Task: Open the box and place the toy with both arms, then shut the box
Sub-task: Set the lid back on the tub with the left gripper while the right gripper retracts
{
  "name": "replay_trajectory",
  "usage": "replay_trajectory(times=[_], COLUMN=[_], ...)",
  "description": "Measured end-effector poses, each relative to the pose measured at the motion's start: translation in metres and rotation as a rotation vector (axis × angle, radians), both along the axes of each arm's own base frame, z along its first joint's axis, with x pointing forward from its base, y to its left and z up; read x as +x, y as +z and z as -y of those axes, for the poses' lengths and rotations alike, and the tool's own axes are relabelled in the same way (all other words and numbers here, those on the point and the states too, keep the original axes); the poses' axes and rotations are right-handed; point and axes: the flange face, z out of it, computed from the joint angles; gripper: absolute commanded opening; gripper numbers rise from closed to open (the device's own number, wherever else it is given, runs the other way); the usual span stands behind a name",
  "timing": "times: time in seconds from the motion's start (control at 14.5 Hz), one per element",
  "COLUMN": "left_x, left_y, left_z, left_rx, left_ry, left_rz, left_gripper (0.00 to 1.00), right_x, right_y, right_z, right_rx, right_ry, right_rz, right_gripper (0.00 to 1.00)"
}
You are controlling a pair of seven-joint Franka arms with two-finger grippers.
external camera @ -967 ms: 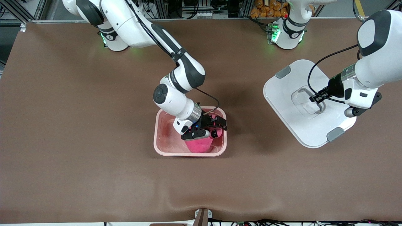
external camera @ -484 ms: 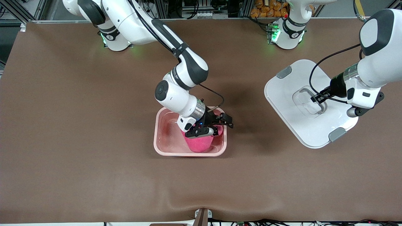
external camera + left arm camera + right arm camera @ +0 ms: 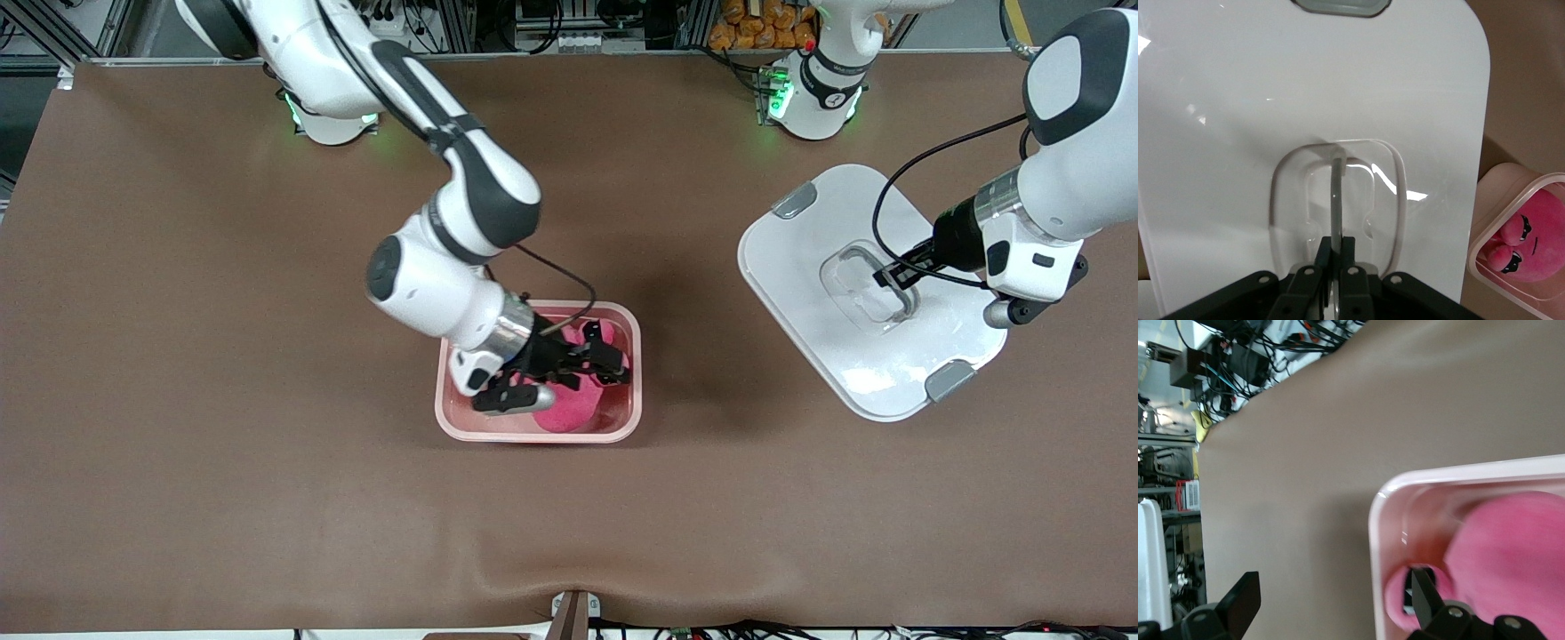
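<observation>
We see the bright pink plush toy [image 3: 576, 391] lying in the open pale pink plastic box [image 3: 537, 431] mid-table, under the right pincer [image 3: 594, 363], spread wide. Toward the left arm's end, the left pincer [image 3: 892, 275] clamps the flat white lid [image 3: 805, 293] by its handle.

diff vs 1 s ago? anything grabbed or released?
The right arm swung toward its own end of the table; the right gripper remains open over the toy, which lies in the box. Nothing was grabbed or released. The left gripper stays shut on the handle of the lid, and the lid shifted slightly. Box and toy did not move.
</observation>
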Motion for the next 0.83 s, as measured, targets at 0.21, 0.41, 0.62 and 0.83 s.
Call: replay_trajectory(times=[0.21,0.41,0.62,0.83], left_x=[-0.003,-0.004,0.003,0.005], left_y=[0.006,0.01,0.009,0.004], left_z=[0.025,0.069,0.104,0.139], left_rx=[-0.012,-0.013,-0.026,-0.043], left_ry=[0.062,0.147,0.239,0.334], left_rz=[-0.013,-0.034,-0.048,-0.043], left_gripper=[0.0,0.0,0.0,0.0], right_x=[0.008,-0.003,-0.022,-0.054], right_y=[0.022,0.04,0.051,0.065], right_z=[0.071,0.131,0.192,0.254], right_rx=[-0.015,-0.023,-0.032,-0.107], right_ry=[-0.011,-0.008,-0.008,0.051], right_rz=[-0.1,-0.169,-0.161,-0.175], right_gripper=[1.0,1.0,1.0,1.0])
